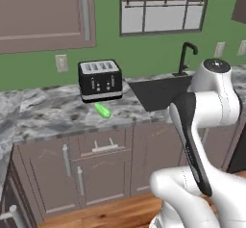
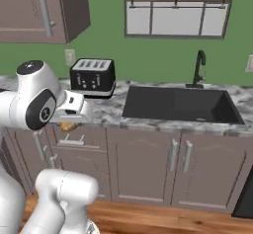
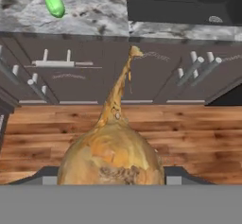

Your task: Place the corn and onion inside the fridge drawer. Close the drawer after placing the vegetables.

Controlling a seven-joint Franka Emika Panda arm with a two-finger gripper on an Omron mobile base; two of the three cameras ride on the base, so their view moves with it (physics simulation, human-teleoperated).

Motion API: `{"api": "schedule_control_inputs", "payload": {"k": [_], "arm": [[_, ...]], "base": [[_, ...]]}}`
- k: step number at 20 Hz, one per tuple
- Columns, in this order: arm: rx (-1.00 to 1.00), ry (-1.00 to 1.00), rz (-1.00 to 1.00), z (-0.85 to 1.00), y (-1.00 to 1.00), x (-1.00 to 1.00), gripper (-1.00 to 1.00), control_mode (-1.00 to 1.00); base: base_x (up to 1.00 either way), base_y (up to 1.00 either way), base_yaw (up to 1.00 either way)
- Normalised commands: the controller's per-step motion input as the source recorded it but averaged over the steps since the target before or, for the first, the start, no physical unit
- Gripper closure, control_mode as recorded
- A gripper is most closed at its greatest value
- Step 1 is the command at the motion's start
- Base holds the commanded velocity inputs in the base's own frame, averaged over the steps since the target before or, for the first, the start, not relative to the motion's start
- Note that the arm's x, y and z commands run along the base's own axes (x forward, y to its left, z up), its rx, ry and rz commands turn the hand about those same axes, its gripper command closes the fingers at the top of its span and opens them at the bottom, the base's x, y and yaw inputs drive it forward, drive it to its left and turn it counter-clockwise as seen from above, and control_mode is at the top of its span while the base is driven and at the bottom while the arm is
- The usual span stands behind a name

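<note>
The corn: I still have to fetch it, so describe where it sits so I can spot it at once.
Find the marble counter left of the black sink, where a black four-slot toaster stands against the green wall. The corn lies on the counter just in front of the toaster, near the counter's front edge. It is a small, glossy, bright green cob with tapered ends, the one green item on the grey marble.

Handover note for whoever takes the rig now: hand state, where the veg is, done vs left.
Hand: shut on the onion, held in the air in front of the base cabinets, above the wood floor.
Corn: lying on the marble counter in front of the toaster, left of the sink.
Done: onion picked up.
Left: onion into the fridge drawer, fetch the corn, place it, close the drawer.
</note>
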Motion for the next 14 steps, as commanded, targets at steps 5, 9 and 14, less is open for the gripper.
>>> {"api": "schedule_control_inputs", "payload": {"k": [5,9,14], "arm": [[0.0,0.0,0.0,0.0,0.0,0.0,1.0,1.0],[0.0,0.0,0.0,0.0,0.0,0.0,1.0,1.0],[0.0,0.0,0.0,0.0,0.0,0.0,1.0,1.0]], "base": [[-0.49,-1.0,-0.16],[-0.42,-1.0,-0.13],[-0.36,-1.0,-0.14]]}}
